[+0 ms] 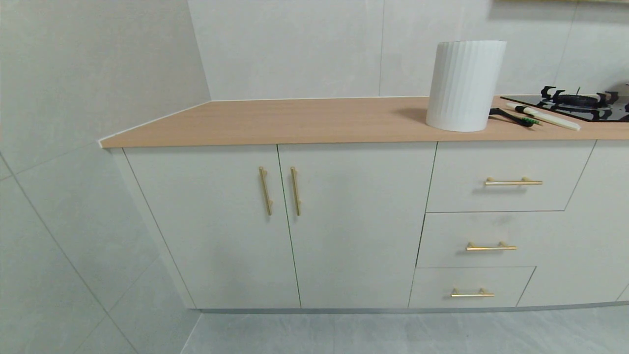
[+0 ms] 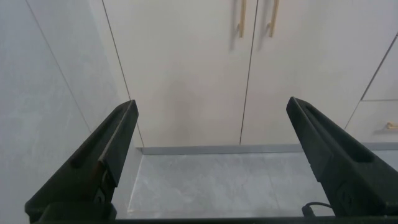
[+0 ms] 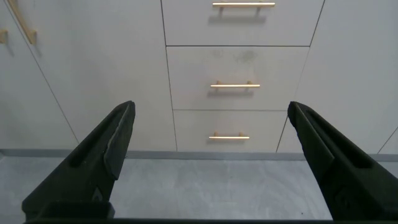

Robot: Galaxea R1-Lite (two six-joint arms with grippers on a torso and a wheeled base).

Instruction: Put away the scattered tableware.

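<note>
A smooth pale cabinet (image 1: 354, 226) with slim brass handles (image 1: 513, 182) carries a wood-grain countertop (image 1: 295, 120), where a ribbed white cylinder (image 1: 464, 86) stands beside slender scattered utensils (image 1: 543, 117), while the black wedge-fingered left gripper (image 2: 211, 104) and right gripper (image 3: 211, 106) gape empty.

a wooden table (image 1: 295, 120) tops pale cabinets: two doors (image 1: 221, 221) with upright gold handles (image 1: 266, 191), three drawers (image 1: 491, 196) beside them. a black stove (image 1: 575, 100) sits at the right end, grey floor (image 1: 393, 334) below.

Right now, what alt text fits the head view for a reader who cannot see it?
Loose utensils lie on a wooden countertop beside a white ribbed container, near a stove. Below are two shut cabinet doors and three shut drawers.
</note>
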